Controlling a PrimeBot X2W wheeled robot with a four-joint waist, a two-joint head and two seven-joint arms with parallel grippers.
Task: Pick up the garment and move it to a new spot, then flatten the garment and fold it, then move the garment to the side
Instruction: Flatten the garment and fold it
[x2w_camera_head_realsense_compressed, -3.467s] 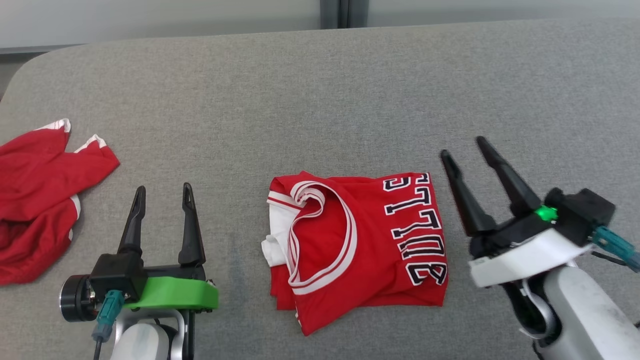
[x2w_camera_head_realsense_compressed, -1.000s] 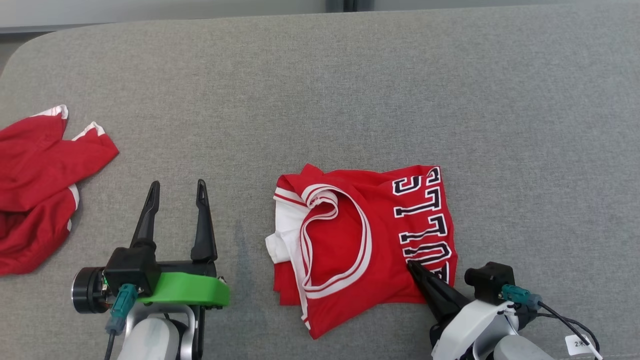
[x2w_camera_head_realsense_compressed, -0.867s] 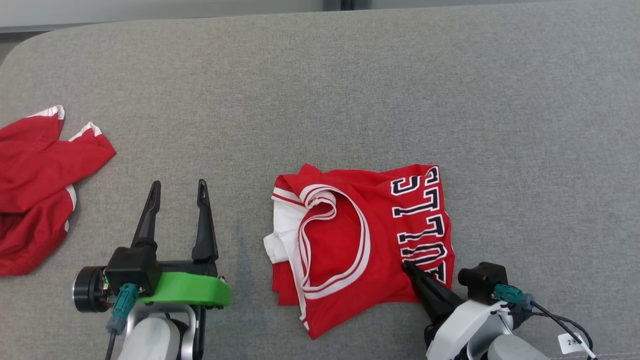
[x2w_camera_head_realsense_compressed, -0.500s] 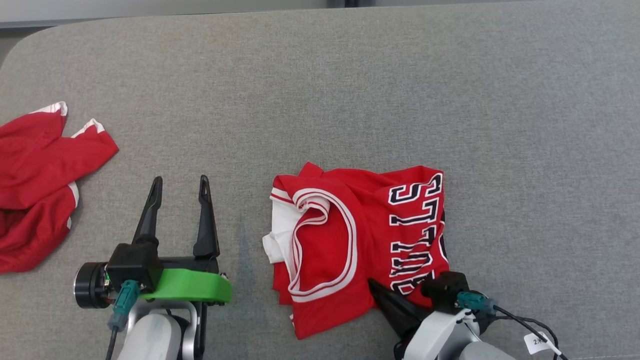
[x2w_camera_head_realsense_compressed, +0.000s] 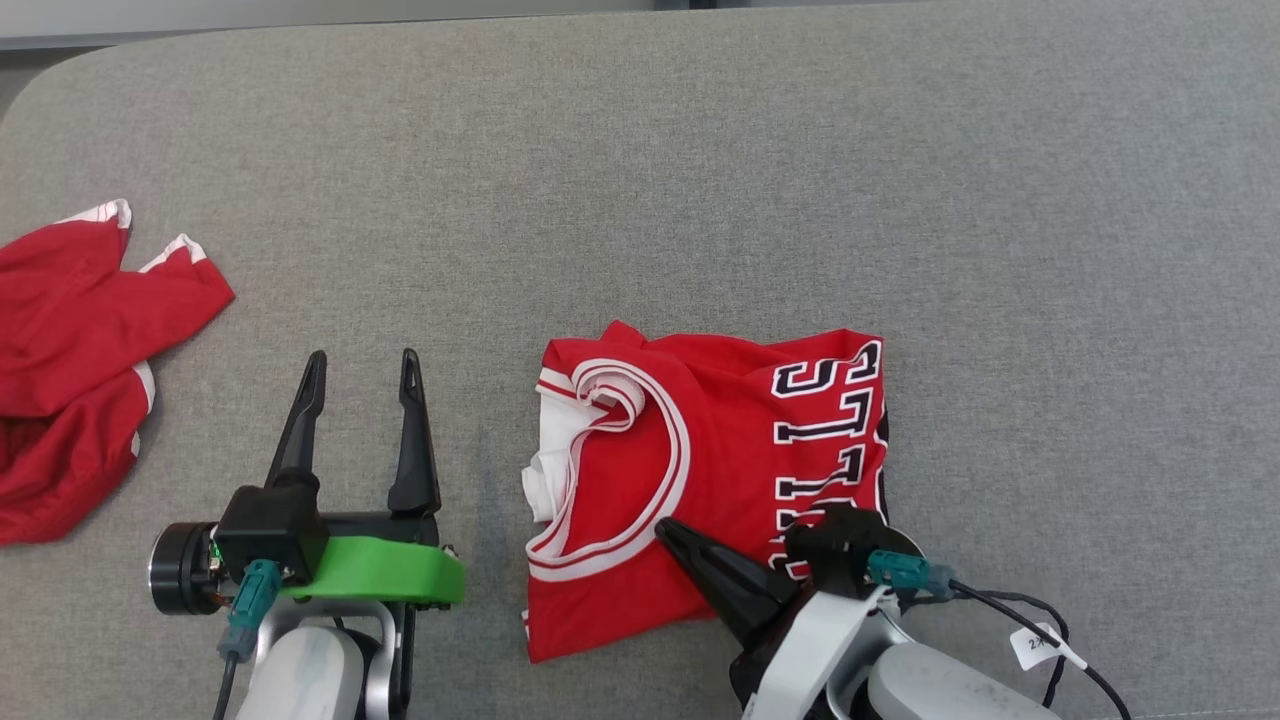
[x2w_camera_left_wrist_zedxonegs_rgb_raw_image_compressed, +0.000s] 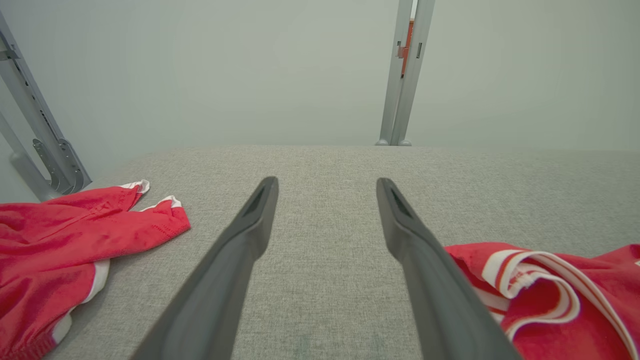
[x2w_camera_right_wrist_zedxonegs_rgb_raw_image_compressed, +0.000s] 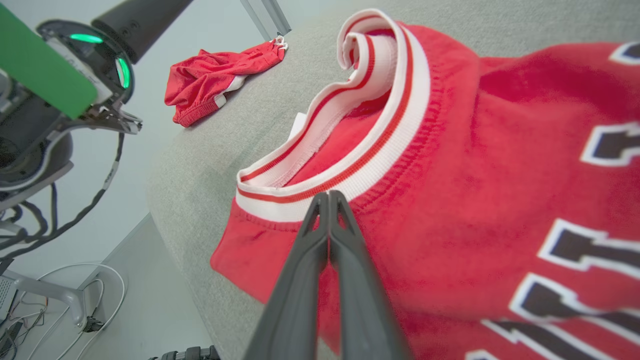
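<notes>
garment (x2w_camera_head_realsense_compressed: 730, 440): folded, low centre of the head view, on grey bench (x2w_camera_head_realsense_compressed: 700, 180).
right claw (x2w_camera_head_realsense_compressed: 668, 530): pressed narrow, tips on the cloth by white trim.
left claw (x2w_camera_head_realsense_compressed: 361, 357): wide, empty, lower left.
advice: push slowly and flat, so folds stay closed.

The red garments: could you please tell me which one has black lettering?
The folded jersey under the right gripper; the crumpled garment at left shows none.
</notes>
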